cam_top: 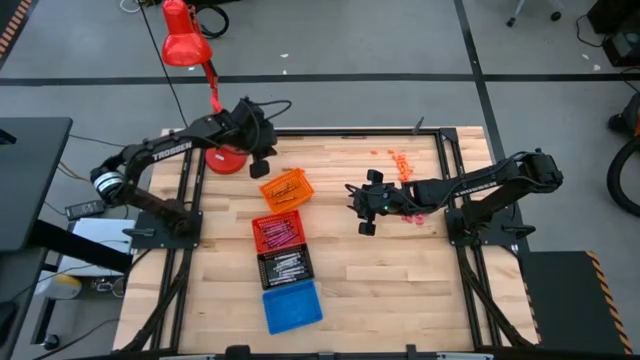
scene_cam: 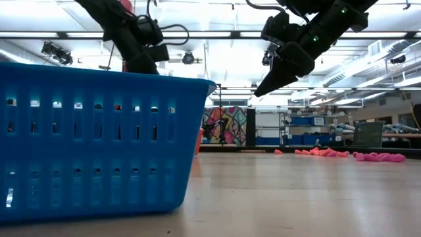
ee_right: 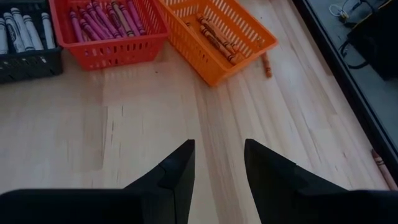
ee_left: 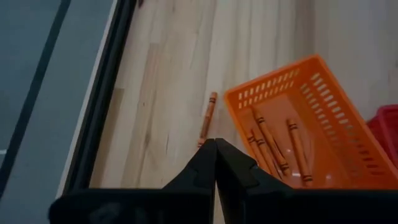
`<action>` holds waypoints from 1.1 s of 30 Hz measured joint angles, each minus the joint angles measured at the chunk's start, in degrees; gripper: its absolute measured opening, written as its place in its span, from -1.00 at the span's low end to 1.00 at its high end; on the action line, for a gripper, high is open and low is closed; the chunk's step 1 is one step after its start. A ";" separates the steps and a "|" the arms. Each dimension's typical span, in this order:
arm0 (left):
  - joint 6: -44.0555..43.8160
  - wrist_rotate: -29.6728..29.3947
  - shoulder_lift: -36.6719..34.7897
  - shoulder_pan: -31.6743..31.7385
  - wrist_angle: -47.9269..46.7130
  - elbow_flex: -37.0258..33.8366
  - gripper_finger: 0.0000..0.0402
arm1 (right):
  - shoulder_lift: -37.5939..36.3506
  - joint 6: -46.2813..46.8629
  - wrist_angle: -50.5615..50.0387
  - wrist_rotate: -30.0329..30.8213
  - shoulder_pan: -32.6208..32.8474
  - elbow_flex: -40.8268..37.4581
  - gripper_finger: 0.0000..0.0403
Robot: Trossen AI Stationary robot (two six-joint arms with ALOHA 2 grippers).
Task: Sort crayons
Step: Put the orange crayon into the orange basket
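High view. I see my left gripper (cam_top: 263,160) just past the far corner of the orange tray (cam_top: 287,189), near the red lamp base (cam_top: 226,160). My right gripper (cam_top: 361,205) hangs over bare wood to the right of the trays, with loose orange pieces scattered behind it toward the far edge and a pink cluster (cam_top: 412,216) beside its arm. Four trays run in a line: orange, red tray (cam_top: 277,230), black tray (cam_top: 285,266), blue tray (cam_top: 292,305).

Low view. The blue tray's wall (scene_cam: 99,145) blocks the left half of my sight. Both arms come in from above. Pink and orange soft-looking pieces lie in a low row far across the table; too small to count.

Left wrist view. Fingers (ee_left: 214,163) pinched fully together, nothing between them. One stray orange crayon (ee_left: 207,118) lies on the table just ahead of the tips, just outside the orange tray's wall (ee_left: 273,87). I count about four orange crayons inside that tray.

Right wrist view. Fingers (ee_right: 219,163) stand apart, empty, over bare wood. Ahead: orange tray with a few orange crayons, red tray (ee_right: 102,50) with many maroon-pink ones, black tray (ee_right: 28,59) with grey-white ones. The stray crayon (ee_right: 266,64) lies beside the orange tray.
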 joint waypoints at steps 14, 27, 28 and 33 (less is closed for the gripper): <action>5.74 -5.61 10.69 3.00 5.53 -2.82 -0.63 | 0.00 0.09 1.29 -1.31 0.11 0.00 -0.29; 14.91 5.09 22.64 3.47 13.29 -2.82 -0.27 | 0.00 -0.62 1.22 -1.22 0.09 0.00 -0.29; 14.91 5.63 22.76 3.46 13.50 -2.82 -0.25 | 0.00 -0.66 1.20 -1.20 0.09 0.00 -0.29; 15.05 8.19 22.79 3.32 14.11 -2.82 -0.16 | 0.00 -0.68 1.23 -1.09 0.04 0.00 -0.29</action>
